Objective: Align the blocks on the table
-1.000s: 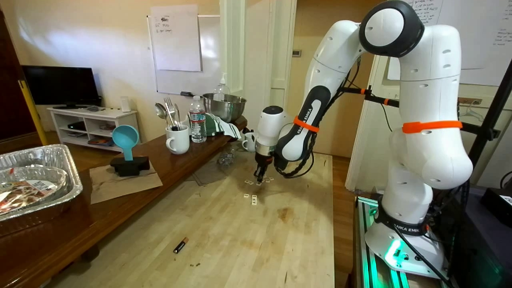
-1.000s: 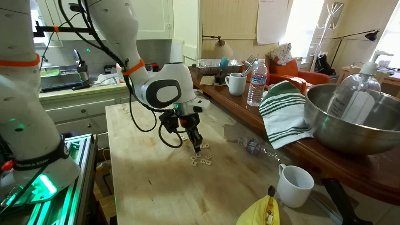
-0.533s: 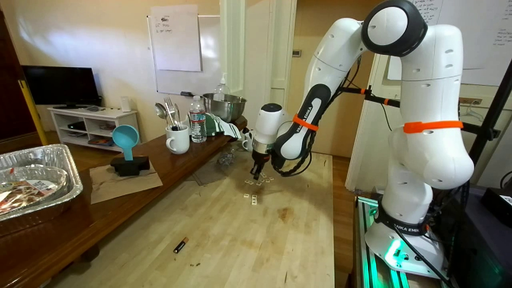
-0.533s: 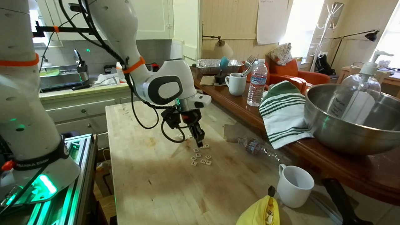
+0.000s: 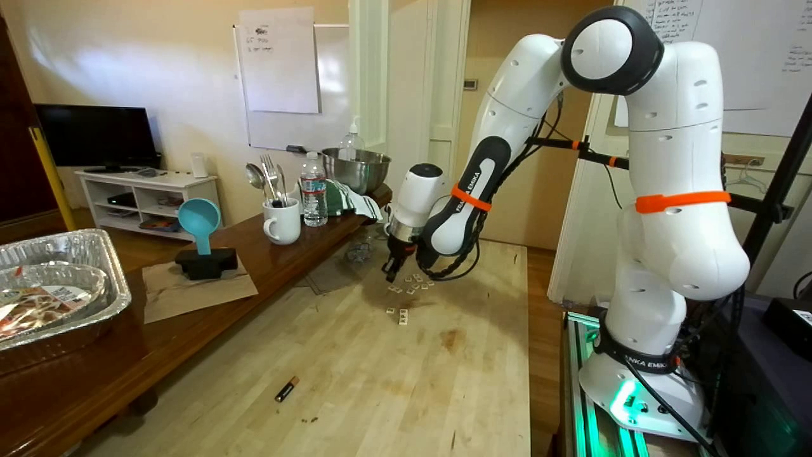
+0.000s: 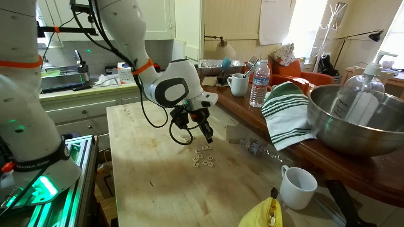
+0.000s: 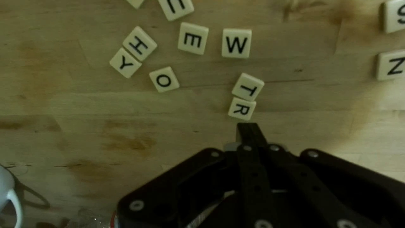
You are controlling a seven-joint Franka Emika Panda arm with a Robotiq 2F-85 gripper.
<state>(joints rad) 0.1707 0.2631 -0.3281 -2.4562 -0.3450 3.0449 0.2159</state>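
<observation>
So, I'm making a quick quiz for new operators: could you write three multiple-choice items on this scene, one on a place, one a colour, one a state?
1. In the wrist view, where is the W tile from the E tile?
A) left B) right C) far below

2. What colour is the pouch?
A) yellow B) green C) red

3. How does the claw stand?
A) wide open B) clamped on the W tile C) shut

1 B: the W tile lies right of the E tile, nearly level.
2 A: its yellow side shows in an exterior view.
3 C: the wrist view shows its two halves together, no gap.
</observation>
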